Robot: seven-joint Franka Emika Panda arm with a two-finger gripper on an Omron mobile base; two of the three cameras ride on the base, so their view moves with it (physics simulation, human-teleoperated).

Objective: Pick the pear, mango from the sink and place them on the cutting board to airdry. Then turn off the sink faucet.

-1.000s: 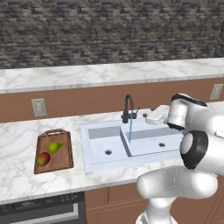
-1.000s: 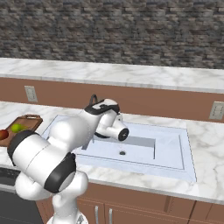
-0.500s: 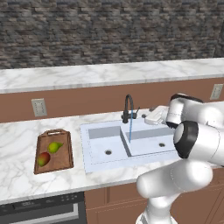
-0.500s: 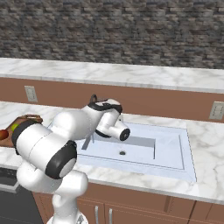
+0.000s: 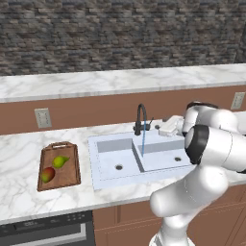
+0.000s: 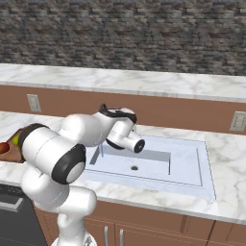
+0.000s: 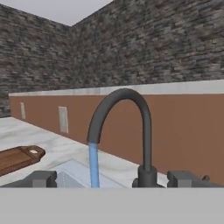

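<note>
From my remote station, both fruits are out of the sink (image 5: 108,166) and drying: the pear (image 5: 60,161) and the mango (image 5: 47,174) lie side by side on the cutting board (image 5: 71,173), at the left centre of the left base view, on the marble surface (image 5: 19,192) beside the basin. What remains is the sink faucet (image 5: 140,116), black and arched at the middle of that frame, with a blue stream running from its spout into the basin. In the hand view the pincer (image 7: 112,180) faces the faucet (image 7: 127,127) head-on, its two dark tips set wide apart at the bottom edge on either side of the faucet's base, released and holding nothing. I judge the risk from here to be one of aim: the small side lever shows only as a thin stub in the left base view and I cannot make it out in the hand view, so a push could land on the gooseneck or the base instead and leave the water running. A sweep on the wrong side of the lever, or in the wrong direction, might open the flow further. The bulky forearm (image 6: 96,132) hangs low over the basin in the right base view, near the spout, and could knock it on a wide swing.
</note>
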